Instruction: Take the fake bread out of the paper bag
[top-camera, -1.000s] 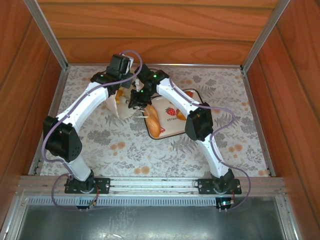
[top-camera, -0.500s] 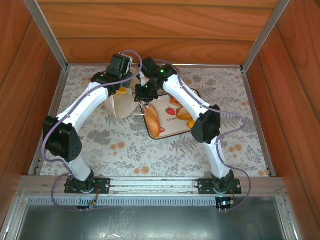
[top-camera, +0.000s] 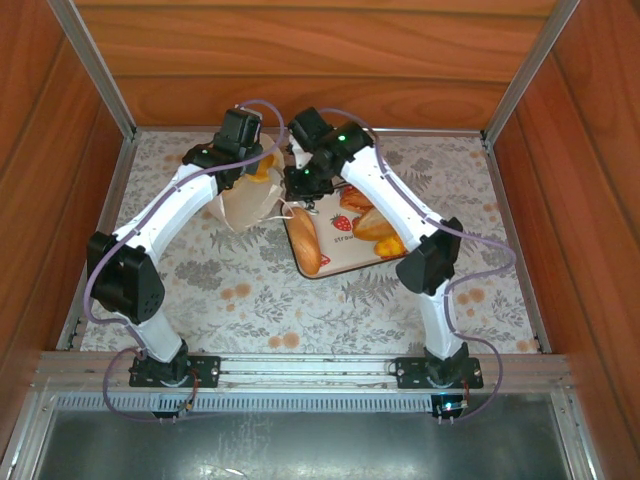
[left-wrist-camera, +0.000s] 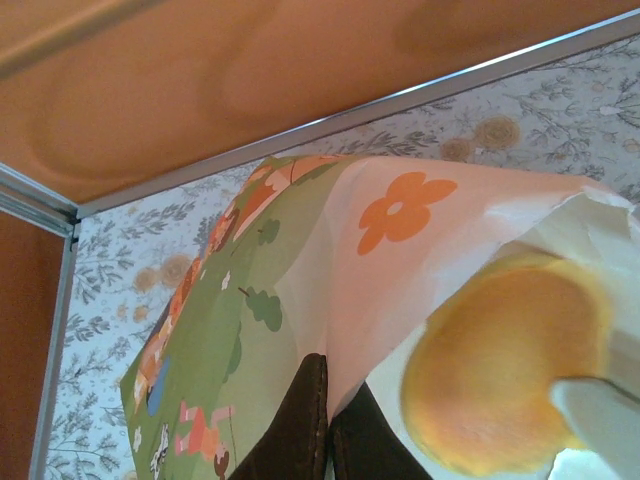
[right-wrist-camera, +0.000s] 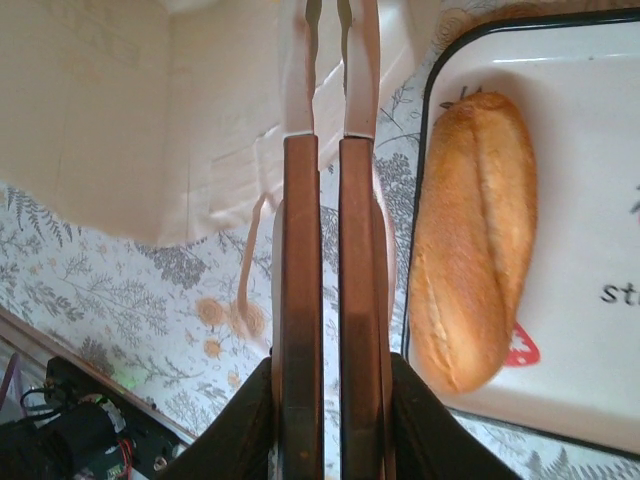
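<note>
Your left tool (left-wrist-camera: 325, 385) is clamped shut on a fold of the paper bag (left-wrist-camera: 300, 260), holding it off the bench (top-camera: 250, 290) at the far left, just beside the tray (right-wrist-camera: 590, 180). The bag looks tipped over, its long axis slanting from your pinch towards the tray, with the open mouth on the tray side. A round bun (left-wrist-camera: 505, 365) sits right at that mouth.

Your right tool (right-wrist-camera: 328, 30) is closed, and I can't make out anything between its fingers. It hangs between the bag and the tray.

Watch these:
- The pinch is on thin paper, so a tug could tear it or let the bag slide free.
- The bun could roll out and miss the tray.
- The right tool could snag the bag's cord handle (right-wrist-camera: 245, 270).

A long loaf (right-wrist-camera: 475, 240) already lies along the tray's left edge, long axis far to near.
</note>
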